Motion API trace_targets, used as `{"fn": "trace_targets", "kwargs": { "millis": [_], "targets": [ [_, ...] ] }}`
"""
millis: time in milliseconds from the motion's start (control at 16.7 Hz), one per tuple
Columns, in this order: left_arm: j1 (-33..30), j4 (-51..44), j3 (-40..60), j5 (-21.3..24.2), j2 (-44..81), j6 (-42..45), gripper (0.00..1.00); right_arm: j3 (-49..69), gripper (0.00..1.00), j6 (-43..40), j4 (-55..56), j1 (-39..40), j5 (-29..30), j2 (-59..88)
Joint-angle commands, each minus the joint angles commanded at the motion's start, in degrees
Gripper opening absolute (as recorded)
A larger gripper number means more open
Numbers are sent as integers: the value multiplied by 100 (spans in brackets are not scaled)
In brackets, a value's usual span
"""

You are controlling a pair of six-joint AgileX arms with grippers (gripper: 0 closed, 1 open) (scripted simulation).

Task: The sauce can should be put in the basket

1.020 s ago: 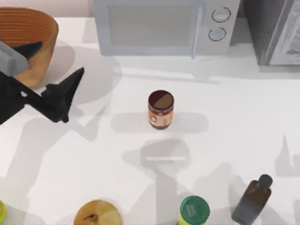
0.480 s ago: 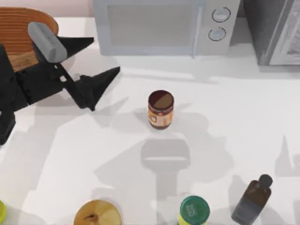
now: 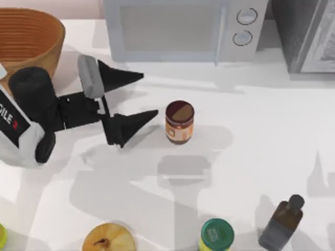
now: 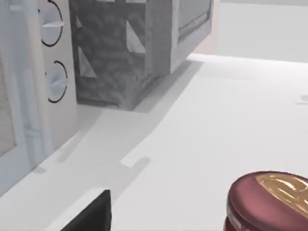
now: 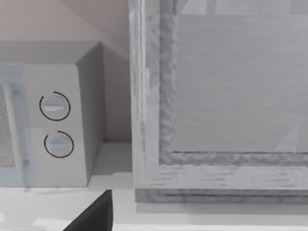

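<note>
Orange-brown labelled, dark-brown-topped cylindrical sauce can (image 3: 179, 123) standing upright near the middle of the white bench (image 3: 251, 157), apart from every other object. Left end effector (image 3: 137, 98) lying to the can's left at the same level, its two black tapered fingers (image 3: 132, 122) spread wide and pointing rightward toward the can; the nearer fingertip ends just beside the can's left wall without touching it, the farther fingertip sits toward the grey microwave oven (image 3: 183, 29). The can's long axis is vertical, while the open gap faces it sideways, so the approach judged to be needed is a short rightward advance that brings the can between the fingers, with a slight shift to centre it, since the can now lies off the gap's midline, toward the nearer finger. In the left wrist view the can's lid (image 4: 272, 195) appears close ahead. The large oval woven wicker basket (image 3: 31, 36) sits at the bench's far left corner, behind the left arm and well apart from the can; the left arm is plainly the nearer one for both grasp and delivery. Whether the right end effector is spread or closed cannot be told; its wrist camera faces the microwave's dials (image 5: 55, 107).
</note>
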Motion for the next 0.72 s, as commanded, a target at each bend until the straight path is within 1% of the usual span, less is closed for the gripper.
{"fn": "trace_targets", "kwargs": {
  "millis": [180, 360, 480, 720],
  "targets": [
    [-58, 555, 367, 432, 880, -22, 100, 0, 100, 0, 0, 0, 0, 0],
    [-102, 947, 626, 740, 1498, -23, 100, 0, 100, 0, 0, 0, 0, 0],
    [-117, 1032, 682, 811, 1625, -21, 100, 0, 100, 0, 0, 0, 0, 0],
    [-117, 1032, 682, 811, 1625, -21, 100, 0, 100, 0, 0, 0, 0, 0]
  ]
}}
